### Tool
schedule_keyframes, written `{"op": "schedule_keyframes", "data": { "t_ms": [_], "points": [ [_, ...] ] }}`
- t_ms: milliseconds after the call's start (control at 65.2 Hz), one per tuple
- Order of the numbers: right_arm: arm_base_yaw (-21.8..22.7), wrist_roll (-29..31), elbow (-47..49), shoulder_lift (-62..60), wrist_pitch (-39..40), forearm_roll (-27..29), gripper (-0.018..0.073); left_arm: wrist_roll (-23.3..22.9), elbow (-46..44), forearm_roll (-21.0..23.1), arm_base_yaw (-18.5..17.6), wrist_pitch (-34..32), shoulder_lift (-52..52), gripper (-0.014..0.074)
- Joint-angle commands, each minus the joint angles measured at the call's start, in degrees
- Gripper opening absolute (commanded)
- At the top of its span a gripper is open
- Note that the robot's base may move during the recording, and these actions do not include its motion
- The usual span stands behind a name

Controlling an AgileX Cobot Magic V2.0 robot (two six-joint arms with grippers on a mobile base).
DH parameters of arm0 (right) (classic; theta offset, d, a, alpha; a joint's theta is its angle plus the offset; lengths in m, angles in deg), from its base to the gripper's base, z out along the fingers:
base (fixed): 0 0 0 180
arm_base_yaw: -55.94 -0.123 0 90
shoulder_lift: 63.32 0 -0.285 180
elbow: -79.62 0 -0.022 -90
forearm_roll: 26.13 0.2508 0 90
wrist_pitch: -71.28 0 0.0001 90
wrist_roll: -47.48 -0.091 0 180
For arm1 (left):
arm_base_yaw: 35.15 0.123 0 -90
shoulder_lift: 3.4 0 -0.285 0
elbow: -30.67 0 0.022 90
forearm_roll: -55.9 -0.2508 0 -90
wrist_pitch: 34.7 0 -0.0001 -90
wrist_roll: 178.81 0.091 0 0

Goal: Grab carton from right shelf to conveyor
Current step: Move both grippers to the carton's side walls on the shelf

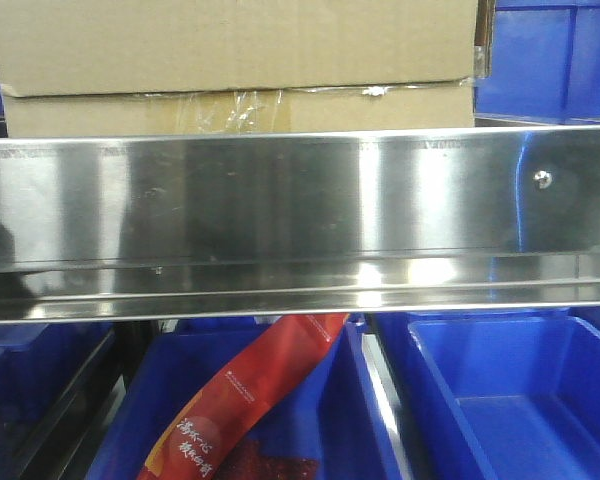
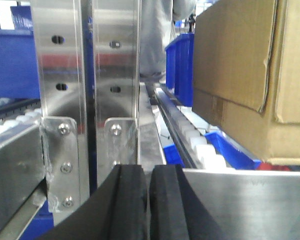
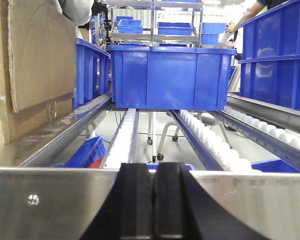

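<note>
Cardboard is the largest item: the carton [image 1: 230, 60] sits on the upper level of the shelf [image 1: 280, 200], just behind the steel front and between my two arms, untouched. Blue bins [image 1: 500, 400] fill the level below and stand beside and beyond the carton. Left gripper [image 2: 148, 172] is clenched on nothing, pads together, low at the shelf front with the carton to its right. Right gripper [image 3: 154, 170] is likewise clenched and empty, with the carton at its left. The conveyor is in both wrist views. Recommendation: spread both jaws, then close the arms in on opposite carton walls. I should keep off the side flap [image 3: 40, 55], which looks loose, and off the wrinkled tape [image 1: 220, 108]. I judge the carton must rise clear of the front lip before withdrawal. The screw [image 1: 543, 179] is no obstruction.
</note>
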Motion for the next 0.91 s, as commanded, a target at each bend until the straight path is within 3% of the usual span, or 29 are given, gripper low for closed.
{"op": "schedule_keyframes", "data": {
  "t_ms": [0,276,384,506,598,675,828,890],
  "points": [
    [0.29,0.29,0.01,-0.22,1.27,-0.08,-0.0069,-0.26,-0.11,-0.09,0.09,-2.64,-0.19,0.0020],
    [0.29,0.29,0.01,-0.22,3.42,-0.08,-0.0069,-0.26,-0.11,0.13,0.09,-7.80,-0.19,0.0020],
    [0.29,0.01,0.23,-0.22,6.89,3.41,-0.0069,-0.26,-0.11,0.54,0.09,-12.17,-0.19,0.0021],
    [0.29,0.01,8.71,-0.22,-5.18,3.60,-0.0063,-0.26,-6.35,-1.92,0.09,-6.81,-0.19,0.0083],
    [0.29,0.01,14.91,-0.22,-13.90,3.60,0.0023,-0.26,-12.76,-5.33,0.09,1.32,-0.19,0.0181],
    [0.29,0.01,19.47,0.79,-16.08,3.60,0.0164,-0.26,-17.39,-6.07,0.09,7.14,1.10,0.0265],
    [0.29,0.01,25.37,5.40,-15.29,3.60,0.0454,-0.26,-23.39,-1.24,-2.22,12.09,5.67,0.0347],
    [0.18,0.01,26.77,7.84,-15.48,3.60,0.0505,-0.13,-26.21,-0.30,-3.87,15.74,8.74,0.0353]
  ]
}}
